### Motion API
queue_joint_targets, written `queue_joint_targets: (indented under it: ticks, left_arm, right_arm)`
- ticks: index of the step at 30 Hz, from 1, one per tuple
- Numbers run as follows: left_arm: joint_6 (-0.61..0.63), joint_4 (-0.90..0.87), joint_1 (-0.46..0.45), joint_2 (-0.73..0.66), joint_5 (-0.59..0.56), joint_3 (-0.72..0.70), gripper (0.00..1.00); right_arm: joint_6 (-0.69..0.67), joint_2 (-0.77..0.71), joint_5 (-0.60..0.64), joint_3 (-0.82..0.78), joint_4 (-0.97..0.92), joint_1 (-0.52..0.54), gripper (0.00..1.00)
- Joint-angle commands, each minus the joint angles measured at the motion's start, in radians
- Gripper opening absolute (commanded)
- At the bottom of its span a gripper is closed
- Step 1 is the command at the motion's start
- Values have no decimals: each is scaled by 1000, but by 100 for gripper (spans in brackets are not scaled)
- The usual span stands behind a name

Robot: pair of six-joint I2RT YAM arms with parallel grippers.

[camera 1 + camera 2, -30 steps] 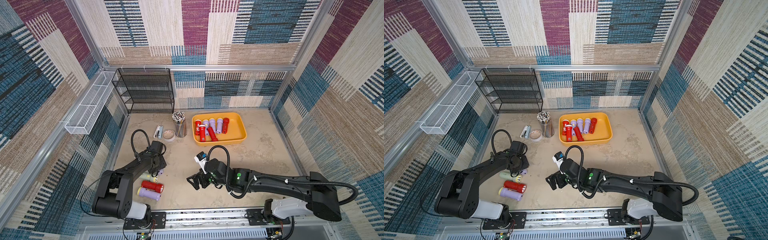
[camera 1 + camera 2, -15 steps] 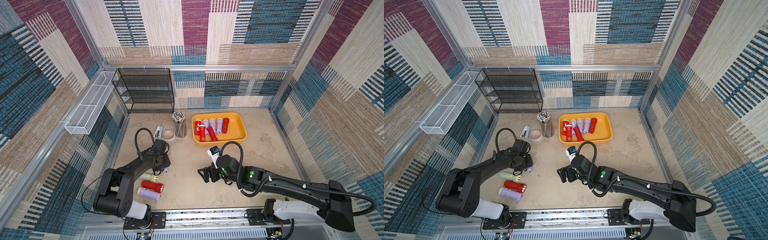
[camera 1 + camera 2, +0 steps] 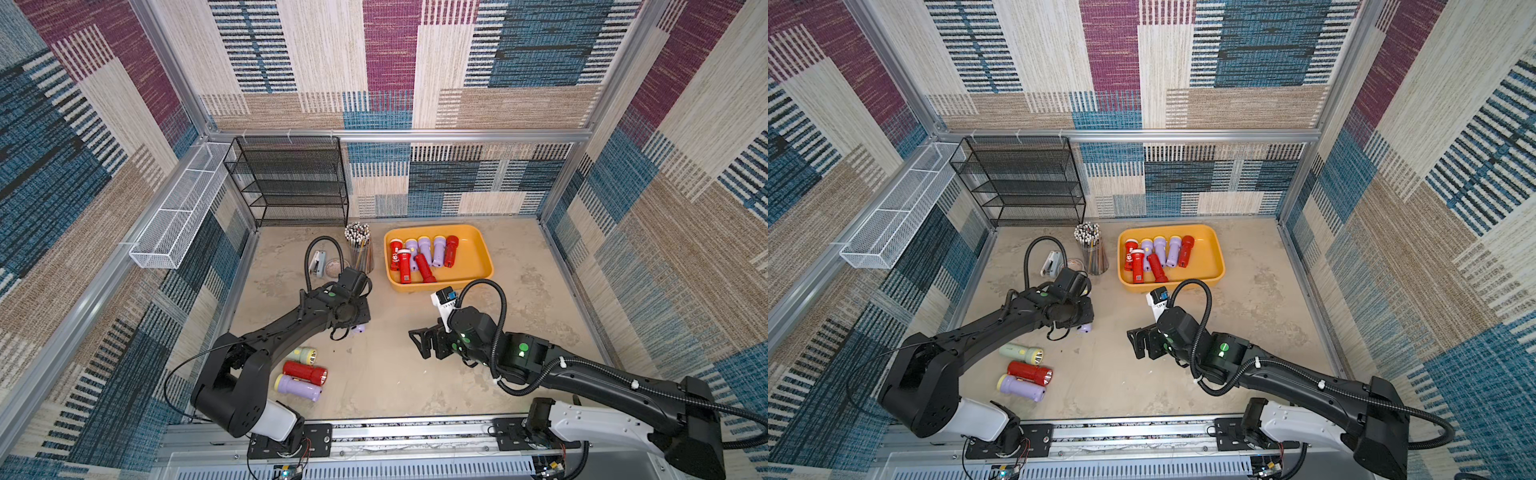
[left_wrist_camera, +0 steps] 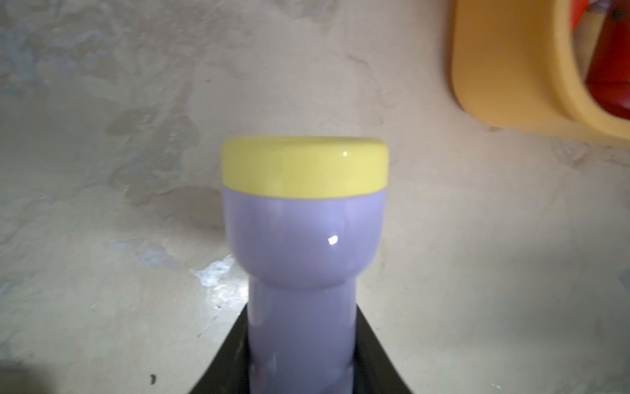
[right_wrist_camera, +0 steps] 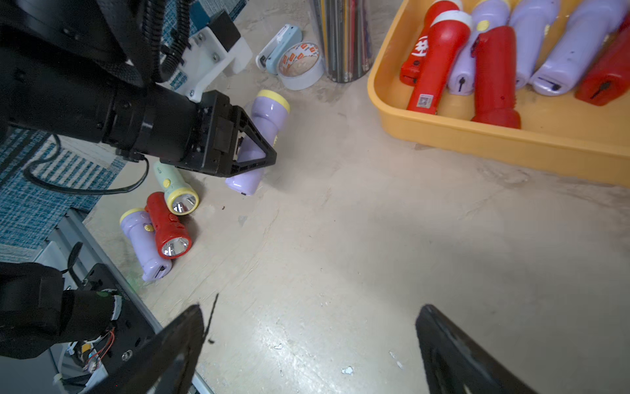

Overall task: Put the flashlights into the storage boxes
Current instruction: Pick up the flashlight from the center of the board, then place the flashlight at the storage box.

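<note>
My left gripper [image 5: 254, 150] is shut on the body of a lavender flashlight [image 4: 303, 238] with a pale-yellow head, held a little above the table left of centre; its tail [image 3: 358, 328] shows under the wrist in both top views. The yellow-orange storage box [image 3: 482, 253] stands at the back and holds several red and lavender flashlights [image 3: 424, 257]. Near the front left lie a pale green flashlight [image 3: 303, 355], a red flashlight [image 3: 305, 372] and a lavender flashlight [image 3: 298, 387]. My right gripper [image 3: 419, 343] hangs open and empty over the table's middle, in front of the box.
A cup of pencils [image 3: 360, 249], a tape roll [image 3: 334, 266] and a small stapler [image 3: 319, 262] sit just left of the box. A black mesh rack [image 3: 291, 183] stands at the back left, and a white wire basket [image 3: 178, 216] hangs on the left wall.
My left gripper has carried the lavender flashlight to the right, toward the box. The right arm has swung right and back from the front centre, its gripper staying open.
</note>
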Motion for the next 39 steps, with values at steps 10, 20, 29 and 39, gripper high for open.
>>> queue_joint_targets:
  ticks: [10, 20, 29, 39]
  left_arm:
    - [24, -112, -139, 369, -10, 528, 21]
    - [67, -291, -157, 810, 20, 1229, 22]
    - [17, -287, -143, 1116, 115, 1684, 31]
    - [-14, -148, -102, 1167, 201, 1637, 31]
  right_arm:
    - [-9, -177, 134, 19, -138, -26, 100]
    - [41, -251, 137, 4, -187, -27, 100]
    - [79, -305, 153, -31, -220, -27, 100]
    - [87, -321, 172, -39, -222, -28, 100]
